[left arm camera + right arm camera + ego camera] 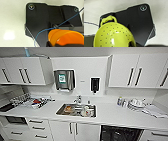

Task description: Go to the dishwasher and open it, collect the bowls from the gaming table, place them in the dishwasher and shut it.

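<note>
The dishwasher (121, 134) is at the lower right of the head view, under the white counter (110, 115). Its front is open on a dark inside with racks. An orange bowl (65, 37) hangs close to the left wrist camera over a pale floor, with my left gripper (56, 44) shut on its rim. In the right wrist view my right gripper (134, 43) is shut on a yellow-green bowl (114, 37) with small holes and a loop handle. The gaming table is out of view.
A steel sink (76, 110) holding dishes is set in the middle of the counter. A drying rack (35, 102) with dishes stands at the left, stacked plates (136, 104) at the right. White drawers (37, 128) are below, wall cabinets (125, 70) and a towel dispenser (64, 79) above.
</note>
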Available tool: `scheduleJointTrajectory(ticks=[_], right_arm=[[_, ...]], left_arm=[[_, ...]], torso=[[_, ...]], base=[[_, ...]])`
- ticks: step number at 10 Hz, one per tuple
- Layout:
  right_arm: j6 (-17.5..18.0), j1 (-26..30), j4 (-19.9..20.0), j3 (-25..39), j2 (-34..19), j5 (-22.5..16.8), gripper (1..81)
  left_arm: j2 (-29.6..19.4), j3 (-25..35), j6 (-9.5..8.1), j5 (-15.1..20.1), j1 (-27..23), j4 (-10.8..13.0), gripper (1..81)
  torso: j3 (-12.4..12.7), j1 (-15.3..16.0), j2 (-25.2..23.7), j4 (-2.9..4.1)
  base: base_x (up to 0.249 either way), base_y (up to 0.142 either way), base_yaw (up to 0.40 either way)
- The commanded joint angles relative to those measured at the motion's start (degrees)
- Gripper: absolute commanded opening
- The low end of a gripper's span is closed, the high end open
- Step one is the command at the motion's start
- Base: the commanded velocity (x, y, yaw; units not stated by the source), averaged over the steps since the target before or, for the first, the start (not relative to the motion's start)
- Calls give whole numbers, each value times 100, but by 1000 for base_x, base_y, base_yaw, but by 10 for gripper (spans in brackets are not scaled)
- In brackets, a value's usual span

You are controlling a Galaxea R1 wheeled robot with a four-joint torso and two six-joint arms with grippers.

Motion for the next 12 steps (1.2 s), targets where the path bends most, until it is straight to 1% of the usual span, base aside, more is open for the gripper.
scheduleJointTrajectory(ticks=[1,7,8,10,12], right_arm=[[-7,222,-46,26,-53,-282,10],[-6,231,-46,26,-44,-282,10],[-7,231,-46,26,-44,-282,10],[-15,231,-46,26,-44,-282,10],[-15,231,-46,17,-44,-282,10]], left_arm=[[-49,1,40,275,-224,28,10],[-49,0,31,275,-224,10,10],[-49,-8,23,275,-224,-7,10],[-49,1,31,275,-232,-25,10],[-49,0,31,275,-232,-25,10]], torso=[[0,3,0,0],[0,3,-2,0],[0,3,0,0],[0,3,-2,0],[0,3,-2,0]], base=[[0,0,-248],[0,0,-316],[0,0,-155],[0,-78,0],[0,0,0]])
